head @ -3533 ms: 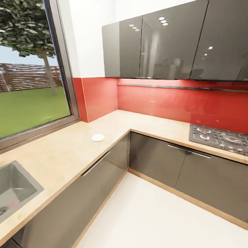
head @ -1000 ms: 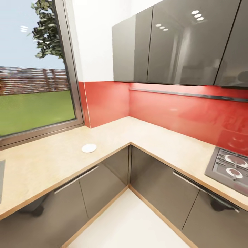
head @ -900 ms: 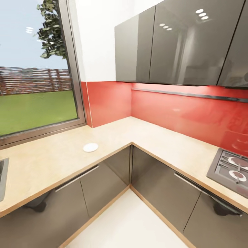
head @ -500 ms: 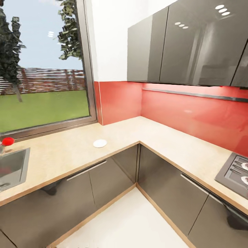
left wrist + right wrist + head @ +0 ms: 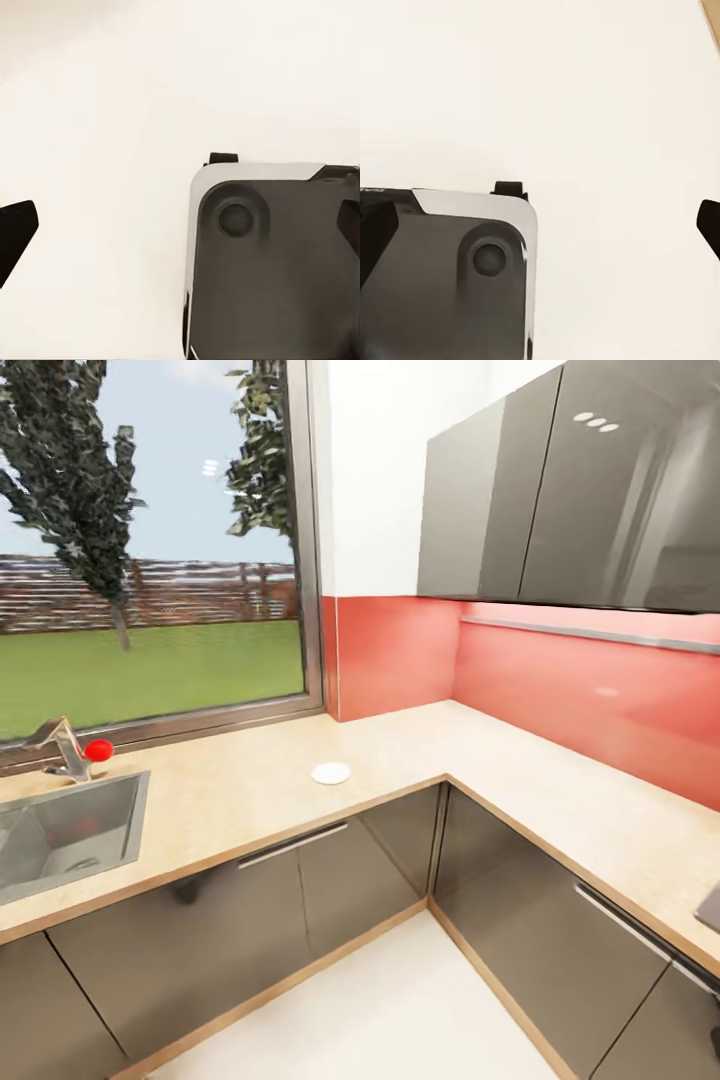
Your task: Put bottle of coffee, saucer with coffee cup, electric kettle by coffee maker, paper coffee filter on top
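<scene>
Lying near the countertop's (image 5: 230, 800) inner corner edge: a white saucer (image 5: 331, 772); sink (image 5: 70, 830) further along. Wrist views show the robot base (image 5: 270, 262) over pale floor (image 5: 97, 112). Both grippers spread open, holding nothing.

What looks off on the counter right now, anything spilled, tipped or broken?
Nothing stands out. The countertop carries one small white round object, lying flat near the front edge, too small to identify. The sink and its faucet with the red knob look intact. No spills or damage visible.

You're in a home kitchen: an L-shaped beige countertop (image 5: 250, 800) fills mid-frame, steel sink (image 5: 65, 835) at left, glossy grey cabinets (image 5: 560, 490) upper right, red backsplash (image 5: 560, 680) beneath.
</scene>
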Robot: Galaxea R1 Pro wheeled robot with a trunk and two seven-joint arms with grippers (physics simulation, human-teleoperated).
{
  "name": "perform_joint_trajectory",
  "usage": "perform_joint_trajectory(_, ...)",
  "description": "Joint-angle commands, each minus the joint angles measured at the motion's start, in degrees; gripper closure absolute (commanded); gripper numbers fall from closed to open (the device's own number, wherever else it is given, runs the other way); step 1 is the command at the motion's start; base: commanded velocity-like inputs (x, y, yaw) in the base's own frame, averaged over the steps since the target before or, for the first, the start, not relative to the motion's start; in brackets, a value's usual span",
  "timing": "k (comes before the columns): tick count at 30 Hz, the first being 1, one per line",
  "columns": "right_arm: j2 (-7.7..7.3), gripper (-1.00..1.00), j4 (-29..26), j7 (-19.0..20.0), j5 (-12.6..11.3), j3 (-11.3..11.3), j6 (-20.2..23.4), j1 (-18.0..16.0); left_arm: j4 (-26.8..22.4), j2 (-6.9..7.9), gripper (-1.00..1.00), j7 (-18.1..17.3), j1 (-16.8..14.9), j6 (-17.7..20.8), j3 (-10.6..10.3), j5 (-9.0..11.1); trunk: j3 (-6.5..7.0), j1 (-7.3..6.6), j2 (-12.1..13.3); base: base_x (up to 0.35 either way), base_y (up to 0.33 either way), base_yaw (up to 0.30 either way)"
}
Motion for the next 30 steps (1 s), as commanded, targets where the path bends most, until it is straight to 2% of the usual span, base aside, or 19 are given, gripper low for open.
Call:
perform_joint_trajectory(1, 0.01, -1.00, 0.02, 0.16, 0.53, -0.49, -0.19, -0.03, 0.07, -0.01, -1.00, 0.01, -0.06, -0.30, -0.16, -0.07, -0.09, 0.01, -0.07, 0.000, 0.000, 0.175)
perform_joint_trajectory(2, 0.03, -1.00, -0.04, 0.21, 0.51, -0.49, -0.17, -0.03, 0.07, -0.01, -1.00, -0.06, -0.06, -0.35, -0.37, -0.20, -0.09, 0.01, -0.07, 0.000, 0.000, 0.112)
perform_joint_trajectory(5, 0.99, -1.00, -7.36, 0.40, 0.39, -0.55, -0.70, -0.03, -6.00, 0.32, -1.00, 0.29, -0.70, -2.23, -0.74, -0.60, -0.09, 0.01, -0.07, 0.000, 0.000, 0.003)
perform_joint_trajectory(7, 2.21, -1.00, -13.27, 0.32, 0.47, -0.51, -2.97, -0.03, -12.09, 0.03, -1.00, 0.33, -0.76, -4.45, -0.72, -0.55, -0.09, 0.01, -0.07, 0.000, 0.000, 0.001)
perform_joint_trajectory(11, 3.07, -1.00, -19.94, 0.30, 0.37, -0.50, -8.39, -0.03, -21.18, -0.89, -1.00, 0.37, -0.88, -7.51, -0.66, -0.30, -0.09, 0.01, -0.07, 0.000, 0.000, 0.000)
perform_joint_trajectory(14, 5.66, -1.00, -25.31, 0.29, 0.35, -0.45, -12.06, -0.05, -28.97, -2.48, -1.00, 0.37, -0.97, -8.68, -0.68, -0.10, -0.09, 0.01, -0.07, 0.000, 0.000, 0.000)
perform_joint_trajectory(16, 7.58, -1.00, -29.59, 0.28, 0.34, -0.42, -13.08, -0.09, -33.89, -3.72, -1.00, 0.39, -1.54, -8.91, -0.70, -0.03, -0.09, 0.01, -0.07, 0.000, 0.000, 0.000)
perform_joint_trajectory(19, 9.90, -1.00, -37.14, 0.29, 0.28, -0.41, -13.56, -0.15, -40.48, -4.69, -1.00, 0.50, -3.73, -8.62, -0.65, 0.09, -0.09, 0.01, -0.07, 0.000, 0.000, 0.000)
perform_joint_trajectory(21, 11.11, -1.00, -41.23, 0.29, 0.26, -0.38, -13.61, -0.25, -43.69, -4.98, -1.00, 0.53, -5.58, -8.35, -0.65, 0.14, -0.09, 0.01, -0.07, 0.000, 0.000, 0.000)
perform_joint_trajectory(24, 11.84, -1.00, -44.19, 0.31, 0.25, -0.34, -13.42, -0.85, -46.59, -5.36, -1.00, 0.49, -8.49, -7.90, -0.59, 0.23, -0.09, 0.01, -0.07, 0.000, 0.000, 0.000)
perform_joint_trajectory(27, 12.30, -1.00, -46.01, 0.42, 0.25, -0.32, -12.34, -4.46, -49.63, -6.32, -1.00, 0.35, -11.71, -4.24, -0.64, 0.27, -0.09, 0.01, -0.07, 0.000, 0.000, 0.000)
perform_joint_trajectory(29, 12.44, -1.00, -46.38, 0.53, 0.25, -0.32, -9.93, -7.99, -52.18, -7.12, -1.00, 0.05, -13.49, 1.23, -0.87, 0.26, -0.09, 0.01, -0.07, 0.000, 0.000, 0.000)
perform_joint_trajectory(30, 12.49, -1.00, -46.55, 0.58, 0.23, -0.31, -6.85, -10.92, -54.65, -7.64, -1.00, -0.31, -14.67, 6.01, -1.46, 0.26, -0.09, 0.01, -0.07, 0.000, 0.000, 0.000)
